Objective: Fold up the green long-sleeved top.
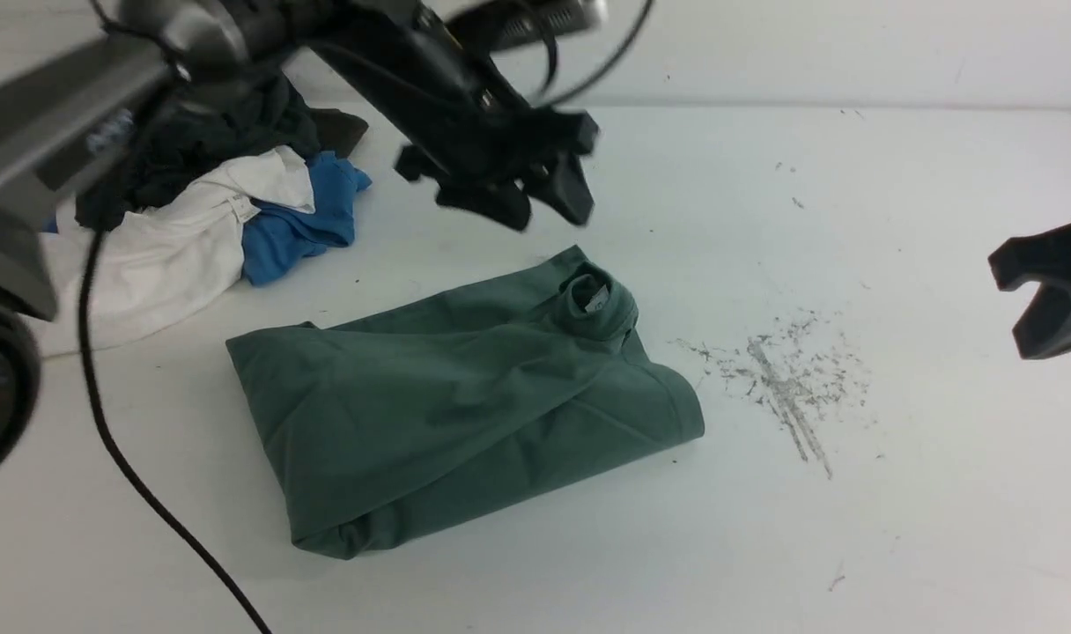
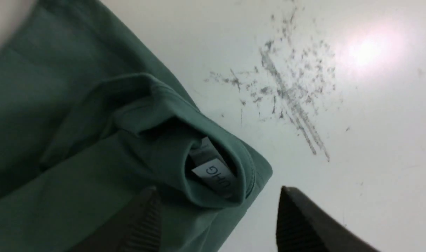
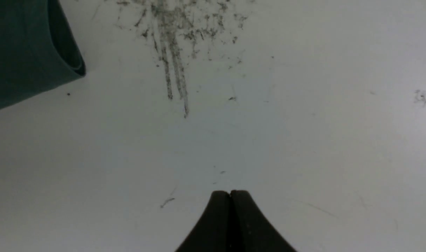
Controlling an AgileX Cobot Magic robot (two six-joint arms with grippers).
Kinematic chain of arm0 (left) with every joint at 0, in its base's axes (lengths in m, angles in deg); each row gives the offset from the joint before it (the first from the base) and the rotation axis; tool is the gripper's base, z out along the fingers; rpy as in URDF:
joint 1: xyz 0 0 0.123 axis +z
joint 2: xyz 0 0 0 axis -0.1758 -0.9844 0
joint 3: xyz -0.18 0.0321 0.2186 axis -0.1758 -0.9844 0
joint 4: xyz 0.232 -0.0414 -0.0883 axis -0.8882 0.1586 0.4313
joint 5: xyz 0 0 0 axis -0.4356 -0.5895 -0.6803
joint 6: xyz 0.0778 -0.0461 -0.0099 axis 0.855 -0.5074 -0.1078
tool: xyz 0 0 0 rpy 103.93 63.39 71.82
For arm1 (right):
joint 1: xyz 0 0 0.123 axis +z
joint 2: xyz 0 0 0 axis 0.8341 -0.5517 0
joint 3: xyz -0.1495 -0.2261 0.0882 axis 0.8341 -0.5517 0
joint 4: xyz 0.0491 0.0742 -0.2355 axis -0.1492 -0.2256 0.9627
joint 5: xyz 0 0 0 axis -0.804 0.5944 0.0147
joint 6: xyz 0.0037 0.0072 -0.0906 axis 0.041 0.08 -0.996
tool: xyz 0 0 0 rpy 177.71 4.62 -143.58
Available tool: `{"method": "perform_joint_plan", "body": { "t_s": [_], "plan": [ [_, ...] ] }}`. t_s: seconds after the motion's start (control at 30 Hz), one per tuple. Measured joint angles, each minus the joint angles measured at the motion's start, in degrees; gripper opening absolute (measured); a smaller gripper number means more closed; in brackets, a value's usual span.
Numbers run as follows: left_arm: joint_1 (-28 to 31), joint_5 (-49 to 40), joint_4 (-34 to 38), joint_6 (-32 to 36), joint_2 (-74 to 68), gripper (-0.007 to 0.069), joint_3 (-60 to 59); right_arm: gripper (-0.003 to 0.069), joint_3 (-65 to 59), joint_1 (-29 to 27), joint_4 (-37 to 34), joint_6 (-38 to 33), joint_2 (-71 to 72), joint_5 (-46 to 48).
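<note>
Now the green long-sleeved top (image 1: 447,396) lies folded, white neck tag (image 2: 213,173) showing.

green long-sleeved top (image 1: 447,396), folded bundle, flat on table, collar up

Clothes pile (image 1: 210,211) on scuffed table (image 1: 853,493).

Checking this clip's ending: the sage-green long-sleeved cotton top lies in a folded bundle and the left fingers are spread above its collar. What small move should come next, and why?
Probably lift the left gripper up and back toward its own side. Its fingers stand apart and hold nothing, the sage-green long-sleeved cotton top lies folded on the white table, and the right gripper is shut, away from the cloth.
</note>
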Motion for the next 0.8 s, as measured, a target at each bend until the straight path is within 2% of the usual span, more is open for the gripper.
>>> {"method": "perform_joint_plan", "body": {
  "t_s": [0.07, 0.13, 0.27, 0.3, 0.4, 0.6, 0.77, 0.8],
  "plan": [
    [2.55, -1.52, -1.25, 0.0, 2.54, 0.0362, 1.9, -0.0015, 0.0, 0.81, -3.6, -2.1, 0.0, 0.0],
    [4.93, -2.2, -3.39, 0.0, 5.33, 0.0281, 2.1, -0.0015, 0.0, 2.7, -7.36, -4.76, 0.0, -0.09],
    [8.6, -2.55, -6.78, -0.2, 10.12, 0.0067, -2.46, -0.0015, 0.49, 8.71, -14.58, -9.34, -0.74, -4.11],
    [9.19, -2.55, -7.08, -0.21, 11.16, 0.0036, -4.03, -0.0015, 1.08, 10.4, -16.1, -10.13, -1.48, -5.66],
    [9.73, -2.61, -7.57, -0.27, 13.58, 0.0, -10.91, -0.0015, 4.06, 15.21, -19.52, -11.88, -4.92, -9.07],
    [9.67, -2.73, -7.65, -0.27, 14.98, -0.0004, -20.88, -0.0015, 13.0, 23.64, -21.69, -13.96, -17.1, -10.65],
    [9.67, -2.67, -8.41, -0.02, 14.98, -0.0004, -23.08, -0.0015, 17.89, 24.35, -19.93, -14.06, -26.06, -14.41],
    [9.67, -2.67, -8.81, -0.02, 15.0, -0.0004, -23.27, -0.0015, 18.53, 23.85, -17.69, -12.98, -28.99, -16.31]
  ]
}}
